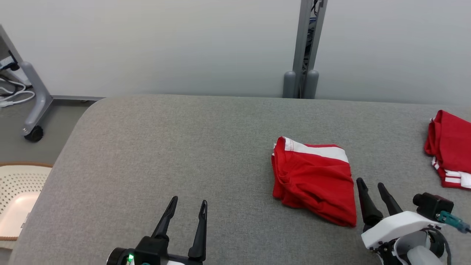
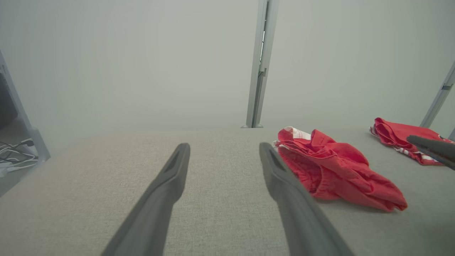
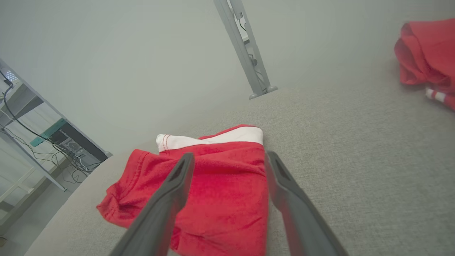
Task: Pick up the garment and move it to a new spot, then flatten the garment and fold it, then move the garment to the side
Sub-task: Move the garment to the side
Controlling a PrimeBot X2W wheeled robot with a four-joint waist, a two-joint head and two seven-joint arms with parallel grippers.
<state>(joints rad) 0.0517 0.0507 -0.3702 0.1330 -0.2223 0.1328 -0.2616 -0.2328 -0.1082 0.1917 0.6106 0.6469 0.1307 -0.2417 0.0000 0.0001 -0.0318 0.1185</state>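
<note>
Since the left gripper (image 1: 188, 200) and right gripper (image 1: 370, 183) both sit empty, fingers apart, I'd grab the garment (image 1: 312, 176) low through all layers.

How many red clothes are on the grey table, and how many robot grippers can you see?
Red garments: 2, the nearer red garment and the farther red garment
Grippers: 2, the left gripper and the right gripper, both open
Total: 4
</note>
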